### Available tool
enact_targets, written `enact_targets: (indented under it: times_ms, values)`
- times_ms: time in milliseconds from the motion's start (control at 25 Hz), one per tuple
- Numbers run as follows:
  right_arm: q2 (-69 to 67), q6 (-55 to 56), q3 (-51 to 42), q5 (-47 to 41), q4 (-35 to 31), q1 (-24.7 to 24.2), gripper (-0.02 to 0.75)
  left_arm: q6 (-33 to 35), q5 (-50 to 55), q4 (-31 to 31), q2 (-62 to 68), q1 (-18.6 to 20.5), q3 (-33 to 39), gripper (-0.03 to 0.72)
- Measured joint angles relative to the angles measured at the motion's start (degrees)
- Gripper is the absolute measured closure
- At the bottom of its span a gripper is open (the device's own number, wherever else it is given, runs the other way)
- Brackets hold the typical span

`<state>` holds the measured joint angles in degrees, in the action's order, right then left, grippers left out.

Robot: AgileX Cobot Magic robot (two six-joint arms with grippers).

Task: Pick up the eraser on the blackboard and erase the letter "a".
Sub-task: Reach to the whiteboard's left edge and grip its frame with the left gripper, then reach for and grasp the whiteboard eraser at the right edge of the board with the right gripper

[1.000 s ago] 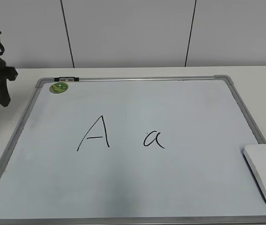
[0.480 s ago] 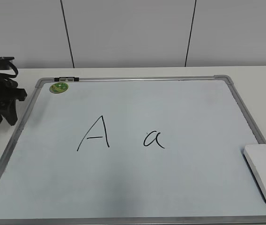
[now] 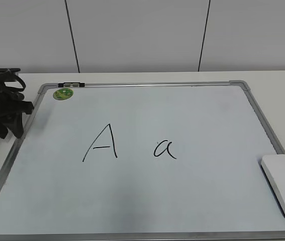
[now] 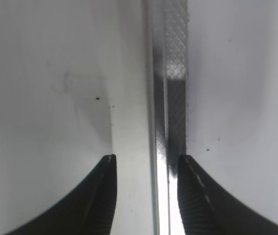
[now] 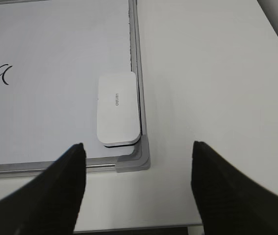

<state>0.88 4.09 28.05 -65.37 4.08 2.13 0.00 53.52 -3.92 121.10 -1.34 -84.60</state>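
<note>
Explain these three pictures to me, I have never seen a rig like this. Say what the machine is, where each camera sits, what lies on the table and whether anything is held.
This is a robot with two arms, each ending in a two-fingered claw. One picture looks down at the table from the front; the other two come from cameras on the wrists. On the table lies a whiteboard with a capital "A", a small "a" and a green sticker. A white eraser rests at the board's right edge. The left claw hangs open over the board's left frame; it is the dark shape in the front picture. The right claw hovers open near the eraser. Nothing is held.
</note>
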Motion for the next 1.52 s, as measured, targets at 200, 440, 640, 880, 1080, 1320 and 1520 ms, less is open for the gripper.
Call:
enact_targets:
  times_ms: [200, 440, 640, 880, 1080, 1320, 1520]
  values:
    - [0.0, 0.0, 0.0, 0.0, 0.0, 0.0, 0.237, 0.0, -0.26, -0.22, 1.76, 0.0, -0.25, 0.391]
    - [0.0, 0.0, 0.0, 0.0, 0.0, 0.0, 0.237, 0.0, -0.26, -0.84, 2.0, 0.0, -0.48, 0.447]
    - [0.0, 0.0, 0.0, 0.0, 0.0, 0.0, 0.237, 0.0, -0.07, -1.67, 2.06, 0.0, -0.51, 0.644]
    - [0.0, 0.0, 0.0, 0.0, -1.51, 0.0, 0.237, -0.52, 0.07, -2.03, 2.06, 0.0, -0.51, 0.658]
    - [-5.69, 0.0, 2.98, 0.0, -1.56, 0.0, 0.237, -0.52, 0.07, -2.03, 2.06, 0.0, -0.51, 0.657]
    - [-27.19, -1.28, 9.91, 0.62, 0.74, 2.75, 0.237, -0.52, 0.07, -2.03, 2.06, 0.0, -0.51, 0.655]
    - [-41.9, -1.37, 13.14, 0.62, -1.99, 3.65, 0.237, -0.52, 0.07, -2.03, 2.06, 0.0, -0.51, 0.65]
